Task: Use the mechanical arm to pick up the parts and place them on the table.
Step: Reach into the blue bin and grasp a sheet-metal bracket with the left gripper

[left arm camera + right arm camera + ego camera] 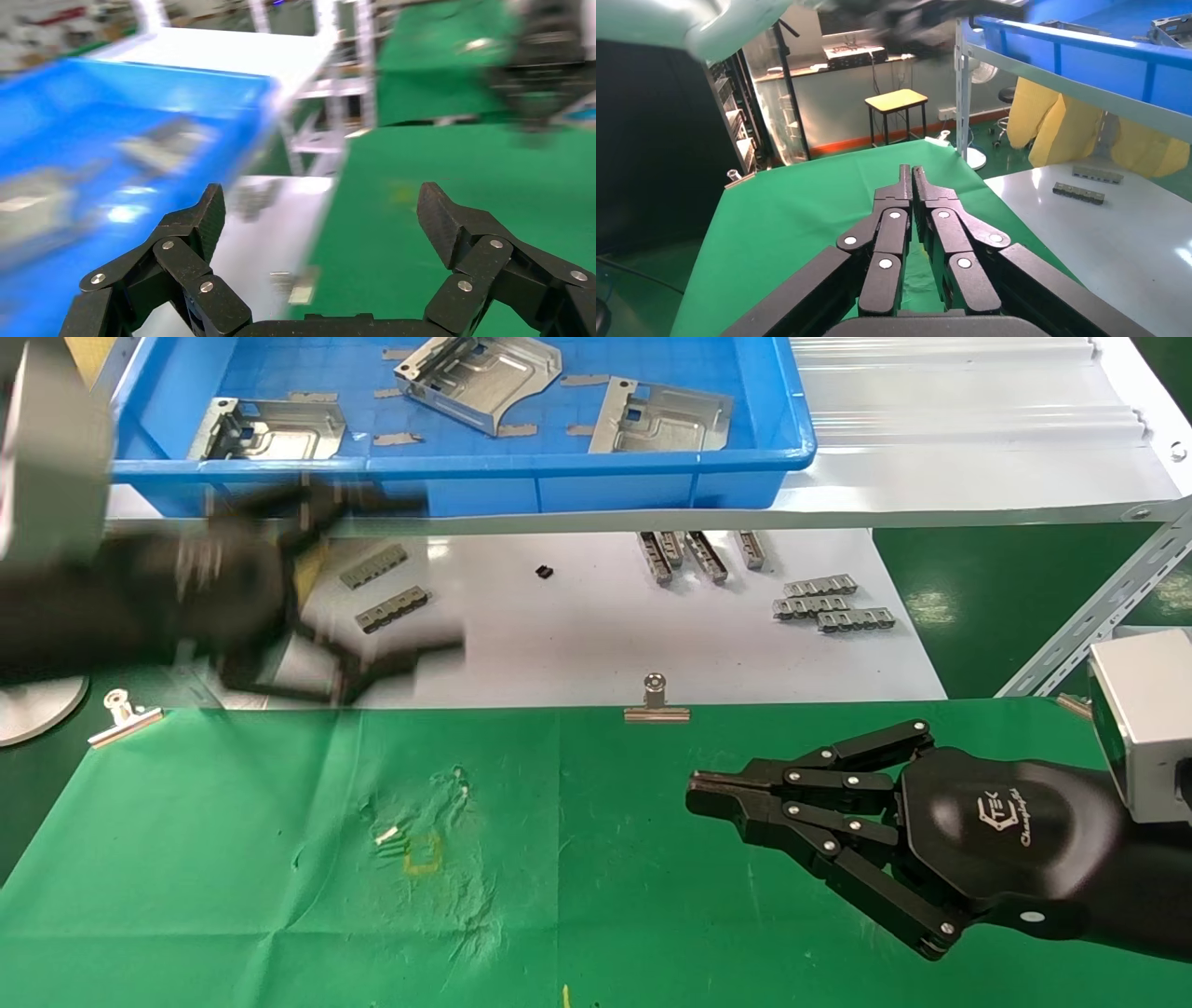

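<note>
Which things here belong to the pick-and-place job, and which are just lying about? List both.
Job:
- left hand, open, empty, near the tray front
- three parts in the blue tray
- green table

Lying about:
- toothed strips on the white board
- binder clips
- right hand, shut, parked over the table

parts [480, 378]: three silver plates | flat in tray | untouched

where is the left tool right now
In the head view the left tool is on the robot's left, open and empty, over the white board just in front of the blue tray.
</note>
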{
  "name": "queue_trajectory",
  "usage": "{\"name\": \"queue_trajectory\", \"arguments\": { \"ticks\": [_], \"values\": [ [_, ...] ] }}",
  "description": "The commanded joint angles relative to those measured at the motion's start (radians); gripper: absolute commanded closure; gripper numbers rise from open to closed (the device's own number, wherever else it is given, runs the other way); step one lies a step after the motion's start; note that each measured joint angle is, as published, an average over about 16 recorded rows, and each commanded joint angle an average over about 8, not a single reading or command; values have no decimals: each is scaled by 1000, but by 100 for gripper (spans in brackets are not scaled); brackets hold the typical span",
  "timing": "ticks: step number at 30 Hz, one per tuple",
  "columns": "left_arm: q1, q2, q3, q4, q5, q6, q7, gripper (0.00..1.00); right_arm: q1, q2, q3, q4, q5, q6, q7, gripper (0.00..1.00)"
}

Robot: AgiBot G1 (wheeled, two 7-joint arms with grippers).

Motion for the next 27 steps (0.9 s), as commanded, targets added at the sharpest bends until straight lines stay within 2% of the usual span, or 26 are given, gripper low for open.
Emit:
{"name": "queue_trajectory", "arguments": {
  "ticks": [1, 7, 14, 15, 17, 18, 22, 23, 25, 26, 27],
  "values": [
    [-100, 40, 24, 90, 60, 2, 13, 0, 0, 0, 0, 0, 0, 0, 0, 100],
    [-318, 216, 77, 442, 224, -236, 80, 0, 0, 0, 0, 0, 0, 0, 0, 100],
    [-445, 377, 111, 719, 306, -442, 105, 0, 0, 0, 0, 0, 0, 0, 0, 100],
    [-455, 395, 113, 747, 310, -462, 104, 7, 0, 0, 0, 0, 0, 0, 0, 100],
    [-472, 426, 118, 793, 319, -499, 101, 32, 0, 0, 0, 0, 0, 0, 0, 99],
    [-480, 440, 121, 813, 323, -516, 99, 45, 0, 0, 0, 0, 0, 0, 0, 93],
    [-503, 479, 132, 870, 340, -567, 87, 95, 0, 0, 0, 0, 0, 0, 0, 44],
    [-507, 486, 135, 880, 345, -577, 83, 100, 0, 0, 0, 0, 0, 0, 0, 32],
    [-515, 498, 142, 896, 355, -595, 75, 100, 0, 0, 0, 0, 0, 0, 0, 8],
    [-517, 503, 146, 903, 361, -603, 71, 100, 0, 0, 0, 0, 0, 0, 0, 1],
    [-520, 508, 150, 909, 366, -612, 68, 100, 0, 0, 0, 0, 0, 0, 0, 0]
  ]
}}
